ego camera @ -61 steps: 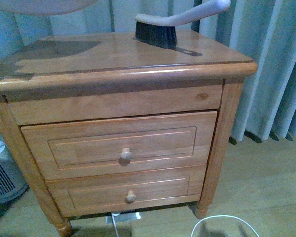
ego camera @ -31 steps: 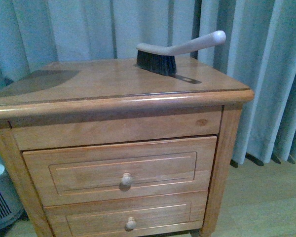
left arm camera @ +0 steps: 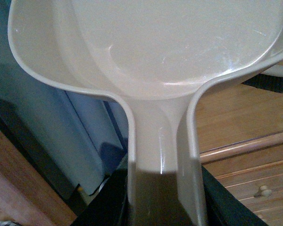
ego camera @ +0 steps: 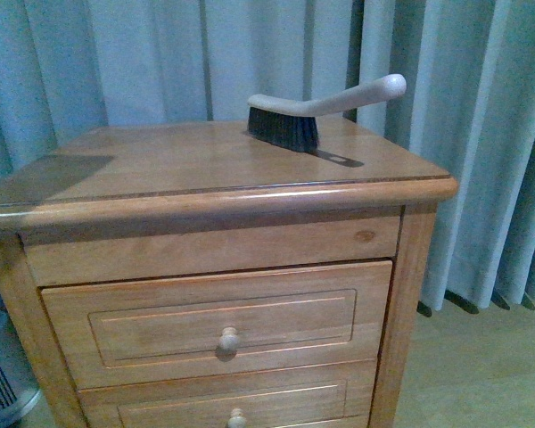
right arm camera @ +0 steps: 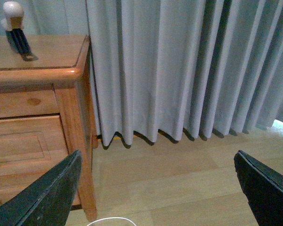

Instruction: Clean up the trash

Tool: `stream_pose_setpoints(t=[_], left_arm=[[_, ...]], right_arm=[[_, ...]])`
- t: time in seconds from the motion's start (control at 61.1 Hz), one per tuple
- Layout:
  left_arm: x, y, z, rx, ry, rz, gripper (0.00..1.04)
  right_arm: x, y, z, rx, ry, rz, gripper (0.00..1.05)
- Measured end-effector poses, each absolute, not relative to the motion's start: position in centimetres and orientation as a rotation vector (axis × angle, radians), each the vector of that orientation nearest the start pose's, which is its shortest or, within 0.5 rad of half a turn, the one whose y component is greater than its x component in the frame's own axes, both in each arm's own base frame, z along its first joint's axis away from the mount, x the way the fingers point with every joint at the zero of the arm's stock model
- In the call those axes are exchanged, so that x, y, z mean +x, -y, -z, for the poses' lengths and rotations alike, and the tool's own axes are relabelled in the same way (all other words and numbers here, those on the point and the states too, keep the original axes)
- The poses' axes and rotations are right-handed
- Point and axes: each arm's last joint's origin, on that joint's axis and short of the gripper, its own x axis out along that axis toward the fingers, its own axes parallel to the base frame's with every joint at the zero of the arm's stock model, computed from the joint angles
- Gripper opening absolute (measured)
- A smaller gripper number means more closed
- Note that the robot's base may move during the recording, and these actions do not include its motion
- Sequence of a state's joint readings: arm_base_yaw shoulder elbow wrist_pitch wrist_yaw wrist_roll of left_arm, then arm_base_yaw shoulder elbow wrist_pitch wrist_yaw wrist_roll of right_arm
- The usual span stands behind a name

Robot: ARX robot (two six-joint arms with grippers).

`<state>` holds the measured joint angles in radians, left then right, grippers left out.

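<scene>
The white crumpled trash wad is out of view in all frames. My left gripper (left arm camera: 162,207) is shut on the handle of a cream plastic dustpan (left arm camera: 170,47), whose pan fills the left wrist view. My right gripper (right arm camera: 155,188) is open and empty, its dark fingers (right arm camera: 47,193) spread wide above the wooden floor beside the nightstand. A hand brush (ego camera: 316,107) with dark bristles and a cream handle rests on top of the wooden nightstand (ego camera: 205,160); it also shows in the right wrist view (right arm camera: 16,33). Neither arm shows in the front view.
The nightstand has two drawers with round knobs (ego camera: 229,339). Grey curtains (right arm camera: 179,66) hang behind and to its right. A white ribbed appliance (ego camera: 0,383) stands on the floor at lower left. A thin white cable loop (right arm camera: 108,221) lies on the floor.
The front view has risen: the nightstand top sits lower in frame and the cable and legs have dropped out of sight. The dustpan's shadow on the top has shrunk leftward.
</scene>
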<state>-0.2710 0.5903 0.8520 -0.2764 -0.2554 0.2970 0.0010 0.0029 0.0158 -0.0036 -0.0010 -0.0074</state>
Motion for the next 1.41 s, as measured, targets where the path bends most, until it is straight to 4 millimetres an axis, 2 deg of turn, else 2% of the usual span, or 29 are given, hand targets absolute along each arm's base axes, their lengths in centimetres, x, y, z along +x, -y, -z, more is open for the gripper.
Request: stream_pose_setpoints(t=[0.491,0.507,0.605,0.622,0.654,0.736,0.851,0.932,1.014,1.112,1.26,1.407], left_arm=[[11.1,2.5,-36.6,0.329,-0.007,0.022,0.26],[11.1,2.5,-36.6,0.329,-0.007,0.022,0.26],[11.1,2.5,-36.6,0.330,-0.007,0.021,0.26],[11.1,2.5,-36.6,0.330,-0.007,0.021,0.26],[11.1,2.5,-36.6,0.331,-0.006,0.025,0.26],[11.1,2.5,-36.6,0.332,-0.008,0.020,0.26],[11.1,2.5,-36.6,0.332,-0.007,0.023,0.26],[11.1,2.5,-36.6,0.332,-0.007,0.022,0.26],[11.1,2.5,-36.6,0.332,-0.007,0.022,0.26],[11.1,2.5,-36.6,0.332,-0.008,0.021,0.26],[11.1,2.5,-36.6,0.332,-0.008,0.020,0.26],[11.1,2.5,-36.6,0.332,-0.008,0.020,0.26]], right_arm=[[9.7,0.0,-16.8,-0.007,0.009,-0.002,0.97],[9.7,0.0,-16.8,-0.003,0.009,-0.011,0.97],[10.3,0.4,-17.9,0.138,-0.039,-0.328,0.97],[10.4,0.6,-18.1,0.156,-0.051,-0.332,0.97],[10.8,0.9,-18.9,0.221,-0.096,-0.442,0.97],[11.8,1.0,-21.5,0.274,-0.159,-0.585,0.97],[13.9,0.8,-26.2,0.229,-0.183,-0.587,0.97],[16.8,0.1,-31.6,0.150,-0.196,-0.591,0.97],[19.7,-1.0,-35.5,0.112,-0.276,-0.622,0.97],[23.5,-2.5,-39.5,0.035,-0.377,-0.579,0.97],[28.9,-5.5,-42.5,-0.085,-0.501,-0.495,0.97],[31.8,-9.0,-45.3,-0.178,-0.545,-0.432,0.97]])
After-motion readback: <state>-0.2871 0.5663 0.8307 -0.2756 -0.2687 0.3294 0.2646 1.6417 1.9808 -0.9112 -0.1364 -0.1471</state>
